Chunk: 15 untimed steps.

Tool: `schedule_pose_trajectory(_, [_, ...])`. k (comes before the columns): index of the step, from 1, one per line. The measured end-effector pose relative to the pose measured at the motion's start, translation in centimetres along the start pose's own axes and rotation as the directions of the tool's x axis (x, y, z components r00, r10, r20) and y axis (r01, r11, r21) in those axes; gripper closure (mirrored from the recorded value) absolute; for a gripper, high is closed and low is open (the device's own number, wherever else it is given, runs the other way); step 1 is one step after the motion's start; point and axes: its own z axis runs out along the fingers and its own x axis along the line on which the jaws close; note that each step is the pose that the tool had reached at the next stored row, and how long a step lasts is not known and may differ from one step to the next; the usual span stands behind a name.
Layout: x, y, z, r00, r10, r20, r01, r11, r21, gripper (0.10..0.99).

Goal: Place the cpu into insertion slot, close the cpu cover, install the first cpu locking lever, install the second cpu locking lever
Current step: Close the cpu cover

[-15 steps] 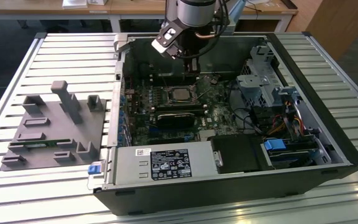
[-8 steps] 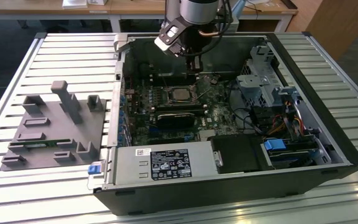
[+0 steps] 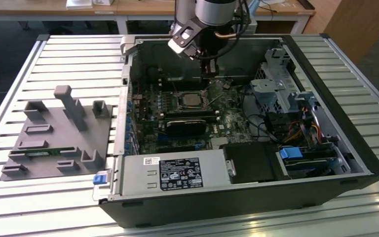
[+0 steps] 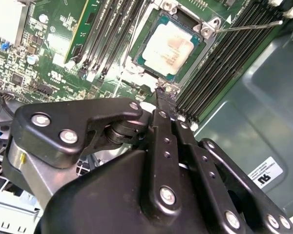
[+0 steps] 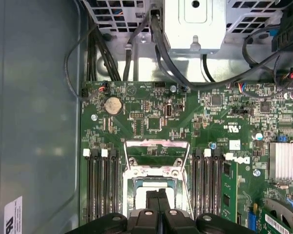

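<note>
The open computer case (image 3: 321, 98) is laid on a slatted table (image 3: 18, 64). A grey fixture (image 3: 57, 133) is set beside the case wall at the exterior view's left. Inside the case, the power supply (image 3: 170, 173) is mounted along the near edge. The drive cage (image 3: 282, 89) is mounted along the edge at the exterior view's right. Black cables (image 5: 161, 53) are routed past the motherboard (image 5: 151, 105) edge next to the drive cage. A coin cell (image 5: 113, 104) and a finned silver heatsink (image 5: 285, 161) are fitted on the board. A black rectangular block (image 3: 188, 126) is seated between the socket and the power supply. Memory slots (image 5: 100, 185) are ranked on both sides of the insertion slot (image 4: 191, 62).

The cpu (image 4: 171, 46) is seated flat in the insertion slot, near the middle of the motherboard. Its top is pale dull metal with a teal-green rim. The cpu cover (image 5: 156, 143) is swung up at the slot edge facing the cables, and the board is seen through its cut-out. One locking lever (image 4: 249, 26) is released and extends over the memory slots.

The gripper (image 4: 158, 92) is held above the board with its fingers pressed together and nothing pinched between them. In the first wrist view the fingertips overlap the slot edge opposite the raised cover. The cpu lies apart from the fingertips, just beyond them.
</note>
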Motion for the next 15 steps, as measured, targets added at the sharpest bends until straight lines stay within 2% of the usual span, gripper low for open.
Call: schedule_pose_trajectory(15, [0.01,0.76,0.01,1.0000,0.000,0.0000,0.000,1.0000,0.000,0.980])
